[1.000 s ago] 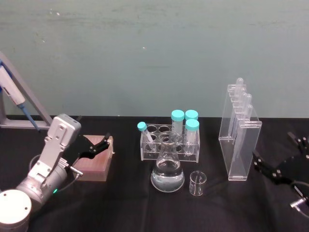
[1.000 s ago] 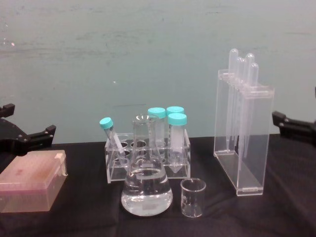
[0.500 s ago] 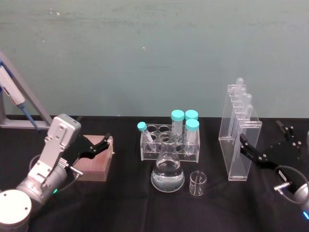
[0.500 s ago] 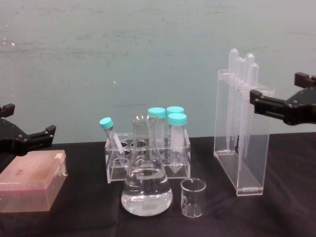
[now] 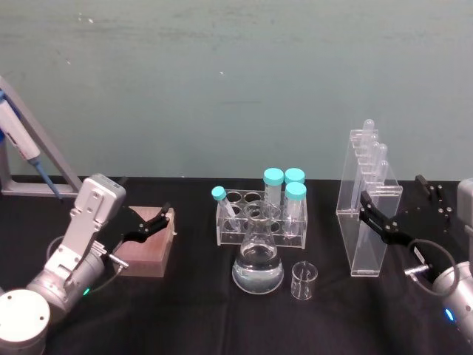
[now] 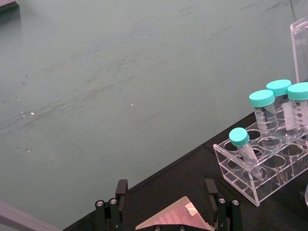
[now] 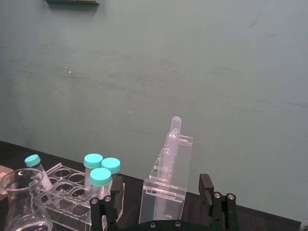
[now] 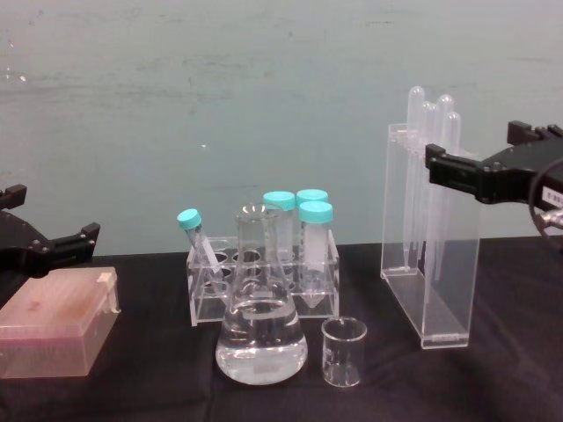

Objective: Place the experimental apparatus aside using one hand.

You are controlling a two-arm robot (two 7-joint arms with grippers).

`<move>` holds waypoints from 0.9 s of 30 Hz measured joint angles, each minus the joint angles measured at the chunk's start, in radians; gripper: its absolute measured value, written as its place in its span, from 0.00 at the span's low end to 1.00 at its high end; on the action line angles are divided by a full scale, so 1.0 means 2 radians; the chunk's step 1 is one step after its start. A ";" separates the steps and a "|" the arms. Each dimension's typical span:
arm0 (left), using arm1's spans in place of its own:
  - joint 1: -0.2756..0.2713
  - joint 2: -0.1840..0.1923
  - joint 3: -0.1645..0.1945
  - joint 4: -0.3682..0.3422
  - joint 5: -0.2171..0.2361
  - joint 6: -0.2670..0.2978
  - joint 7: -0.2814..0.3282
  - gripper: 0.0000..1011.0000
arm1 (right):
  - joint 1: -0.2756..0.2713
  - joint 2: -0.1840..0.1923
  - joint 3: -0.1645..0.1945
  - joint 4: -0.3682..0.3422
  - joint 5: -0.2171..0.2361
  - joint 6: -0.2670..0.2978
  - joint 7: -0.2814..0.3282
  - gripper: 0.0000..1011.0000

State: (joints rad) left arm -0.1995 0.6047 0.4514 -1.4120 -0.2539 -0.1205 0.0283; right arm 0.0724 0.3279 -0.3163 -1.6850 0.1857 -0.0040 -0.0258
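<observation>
The clear labware stands mid-table. A conical flask (image 5: 257,260) (image 8: 261,330) holds clear liquid, and a small glass beaker (image 5: 304,280) (image 8: 343,353) sits just right of it. Farther right is the tall acrylic pipette stand (image 5: 367,211) (image 8: 433,264) (image 7: 166,192). My right gripper (image 5: 403,207) (image 8: 471,145) (image 7: 155,195) is open at the stand's right side, level with its upper half. One finger (image 8: 457,171) overlaps the stand's front edge, and nothing is gripped. My left gripper (image 5: 151,222) (image 8: 53,211) (image 6: 165,192) hangs open over a pink box.
A clear tube rack (image 5: 260,216) (image 8: 264,277) (image 6: 269,161) with teal-capped tubes stands right behind the flask. The pink box (image 5: 145,250) (image 8: 54,321) lies at the left. A blue-white pipettor (image 5: 22,148) leans on a stand at the far left. Black cloth lies bare in front.
My right gripper has risen from the table's right edge and moved left up to the pipette stand. The left arm and all labware have stayed put.
</observation>
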 joint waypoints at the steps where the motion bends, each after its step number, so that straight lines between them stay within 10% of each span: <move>1: 0.000 0.000 0.000 0.000 0.000 0.000 0.000 0.99 | 0.001 -0.002 0.000 0.001 -0.001 0.001 -0.001 0.99; 27: 0.000 0.000 0.000 0.000 0.000 0.000 0.000 0.99 | 0.013 -0.070 0.022 0.023 -0.036 0.023 -0.017 0.99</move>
State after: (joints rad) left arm -0.1995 0.6047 0.4514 -1.4120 -0.2539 -0.1205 0.0282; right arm 0.0979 0.1874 -0.2726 -1.6393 0.1145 0.0420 -0.0594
